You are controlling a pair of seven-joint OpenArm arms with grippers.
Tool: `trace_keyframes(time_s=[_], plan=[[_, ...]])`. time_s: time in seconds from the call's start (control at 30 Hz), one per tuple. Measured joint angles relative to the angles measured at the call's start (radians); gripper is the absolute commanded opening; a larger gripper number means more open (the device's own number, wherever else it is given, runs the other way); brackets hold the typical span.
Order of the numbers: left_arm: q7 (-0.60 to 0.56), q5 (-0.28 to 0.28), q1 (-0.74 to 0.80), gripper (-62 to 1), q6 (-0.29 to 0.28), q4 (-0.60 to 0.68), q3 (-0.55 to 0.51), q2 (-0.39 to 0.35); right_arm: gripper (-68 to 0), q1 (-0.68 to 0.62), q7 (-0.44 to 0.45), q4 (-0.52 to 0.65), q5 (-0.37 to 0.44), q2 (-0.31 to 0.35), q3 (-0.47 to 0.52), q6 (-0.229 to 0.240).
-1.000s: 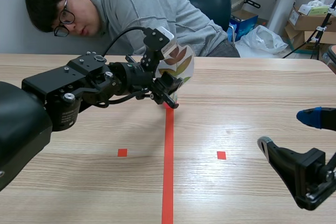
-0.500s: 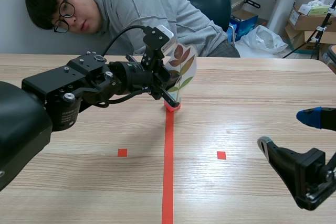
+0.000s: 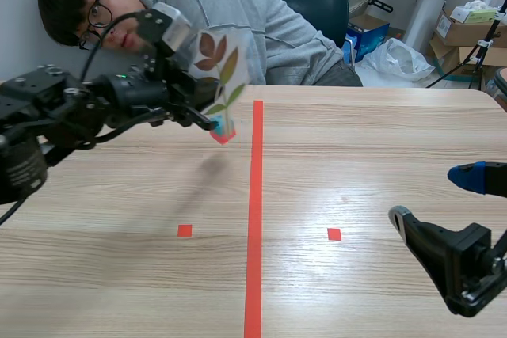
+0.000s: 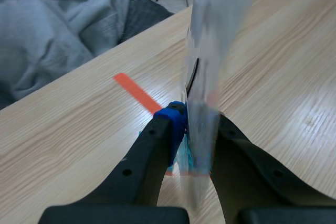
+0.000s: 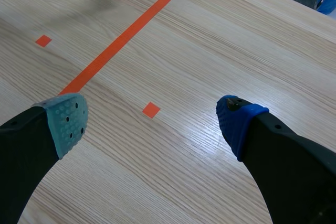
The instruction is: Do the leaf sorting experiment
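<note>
A clear laminated card with brown and green leaves [image 3: 220, 75] stands upright on a small red base. My left gripper [image 3: 215, 126] is shut on its lower edge and holds it above the table, left of the long orange-red tape line. In the left wrist view the card [image 4: 210, 51] rises blurred between my fingers, with the left gripper [image 4: 191, 129] pinching it near the base. My right gripper [image 3: 436, 199] hangs open at the near right, over bare wood, and in its own view the right gripper [image 5: 152, 119] has nothing between the pads.
A person [image 3: 182, 13] in a grey top leans over the table's far edge, close behind the card. Boxes [image 3: 467, 29] and a white bag [image 3: 396, 57] stand beyond the far right corner.
My left arm has lifted the leaf card off the far end of the tape line and carried it up and to the left. The right arm has not moved.
</note>
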Motion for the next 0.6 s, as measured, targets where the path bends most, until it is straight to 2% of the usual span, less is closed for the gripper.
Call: trace_keyframes(time_s=[0.1,0.2,0.27,0.37,0.53,0.6], plan=[[0.013,-0.051,0.063,-56.9,-0.008,0.05,-0.097,-0.047,-17.5,0.0,0.0,0.0,0.0,0.0,0.0,0.0],[0.013,-0.06,0.111,-56.9,-0.007,0.061,-0.198,-0.079,-17.5,0.0,0.0,0.0,0.0,0.0,0.0,0.0],[0.014,-0.086,0.138,-56.9,-0.007,0.06,-0.259,-0.098,-17.5,0.0,0.0,0.0,0.0,0.0,0.0,0.0],[0.015,-0.084,0.162,-56.9,0.002,0.059,-0.338,-0.122,-17.5,0.0,-0.001,0.0,0.0,0.0,0.0,0.0],[0.014,-0.088,0.184,-56.9,0.088,0.048,-0.418,-0.155,-17.5,0.012,0.0,0.0,0.0,0.0,0.0,0.003],[0.012,-0.073,0.187,-56.9,0.127,0.031,-0.43,-0.167,-17.5,0.014,0.0,0.0,0.0,0.0,0.0,0.004]])
